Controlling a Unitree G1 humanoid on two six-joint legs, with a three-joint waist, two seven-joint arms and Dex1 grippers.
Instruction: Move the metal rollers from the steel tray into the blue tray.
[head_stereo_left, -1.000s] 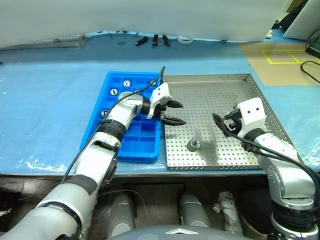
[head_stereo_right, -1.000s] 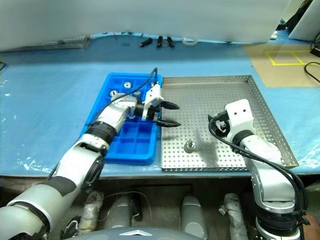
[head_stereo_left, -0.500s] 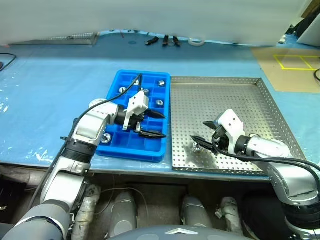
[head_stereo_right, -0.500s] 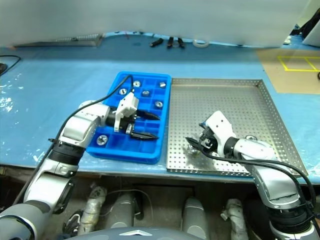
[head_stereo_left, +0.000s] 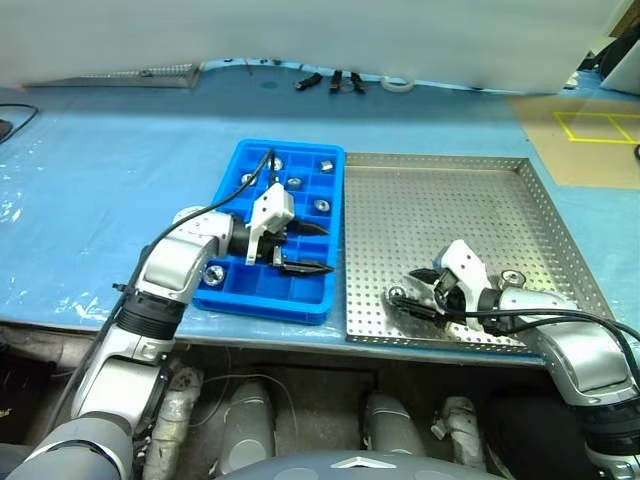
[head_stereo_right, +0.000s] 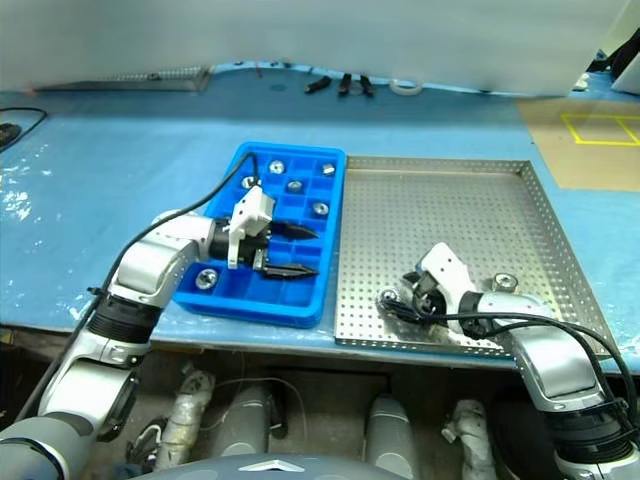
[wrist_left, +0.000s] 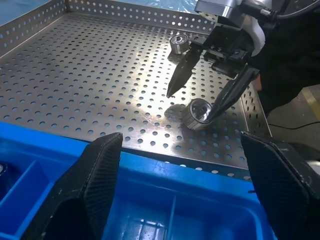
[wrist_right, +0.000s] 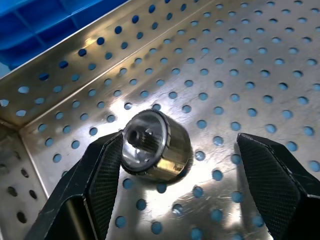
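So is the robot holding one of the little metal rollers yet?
Not yet. The right gripper has open jaws around a roller lying on the steel tray. The left gripper is open and empty.

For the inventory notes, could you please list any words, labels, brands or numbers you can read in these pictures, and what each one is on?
None: no readable text on the blue tray, the steel tray, the metal rollers or either gripper.
Yellow floor lines: a marking, not writing.

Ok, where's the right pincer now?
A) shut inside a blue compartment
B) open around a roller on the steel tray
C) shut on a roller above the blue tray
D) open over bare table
B: the right pincer stands open with a roller between its fingers on the steel tray.
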